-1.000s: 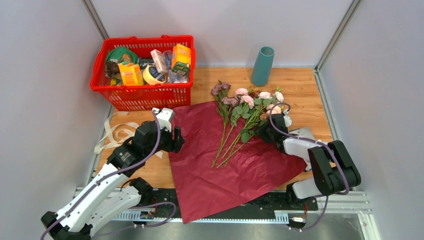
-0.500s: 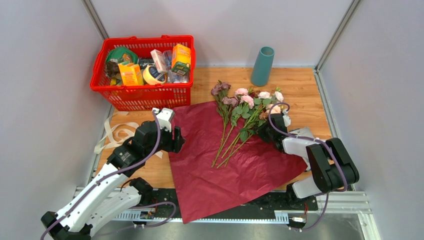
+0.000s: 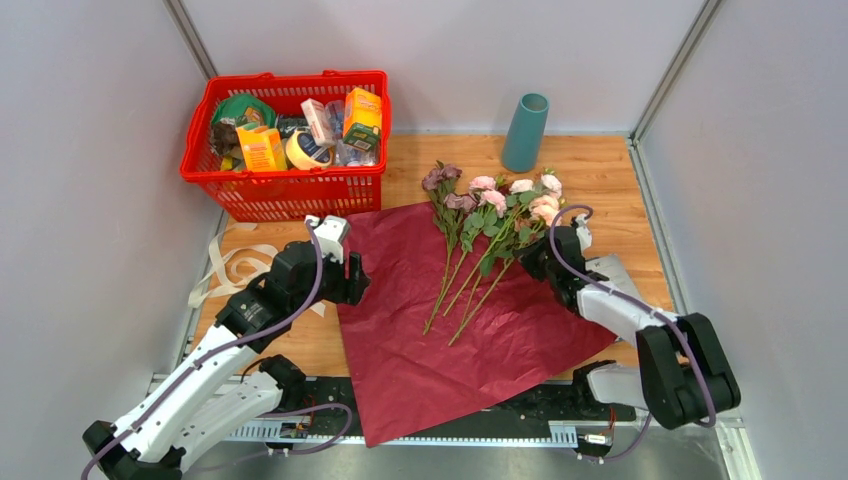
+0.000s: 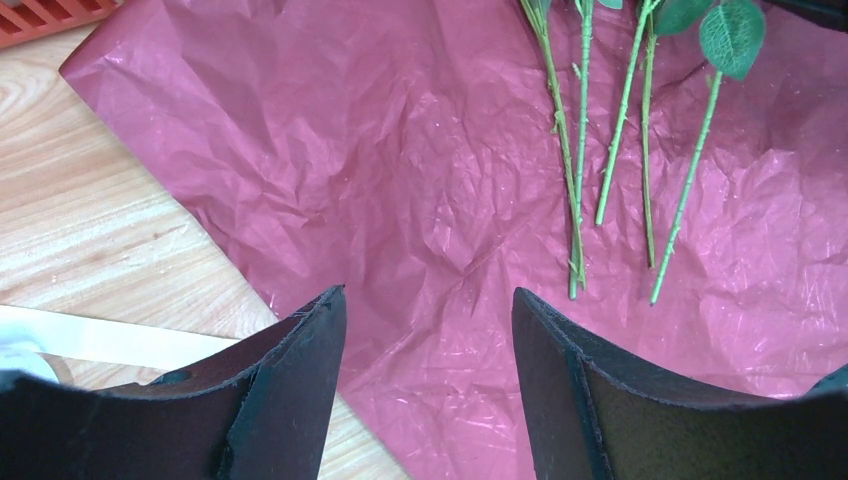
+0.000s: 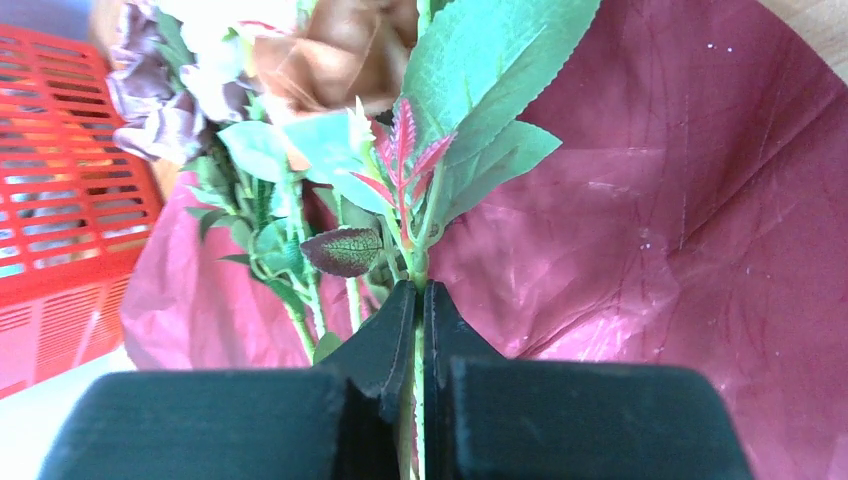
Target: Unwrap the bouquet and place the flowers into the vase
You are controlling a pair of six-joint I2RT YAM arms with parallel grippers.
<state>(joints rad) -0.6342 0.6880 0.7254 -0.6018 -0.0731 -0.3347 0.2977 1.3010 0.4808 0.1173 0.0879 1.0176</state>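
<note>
Since the burgundy paper (image 3: 450, 330) lies spread flat across the centre of the top view, w/ the cream ribbon (image 3: 235, 268) loose at mid-left, the unwrap part looks done. Step in hand, by my read: picking a stem to take to the vase (image 3: 524, 133).

Right gripper (image 5: 420, 300), right of centre in the top view, has its fingers closed tight on a thin green stem. In the right wrist view the pinch sits just under a cluster of leaves. Can't tell which bloom belongs to that stem.

The flowers (image 3: 490, 215) lie as a loose fan just right of centre. Heads are toward the top on the bare wood of the table (image 3: 610, 180), stem ends down-left on the paper.

Left gripper (image 4: 428, 300) hangs over the paper's left edge, jaws wide apart, nothing btwn them. Stem ends show in the upper right of its view.

Vase stands upright in the upper right near the back wall, mouth up, well apart from the right gripper.

Next move prob. calls for:
- lifting the stem clear of its neighbours; leaves look tangled, so others may drag along
- swinging the cut end down, since the grip is high near the leaves w/ a long tail below
- aiming that tail at a narrow mouth w/o knocking the slim vase over
</note>
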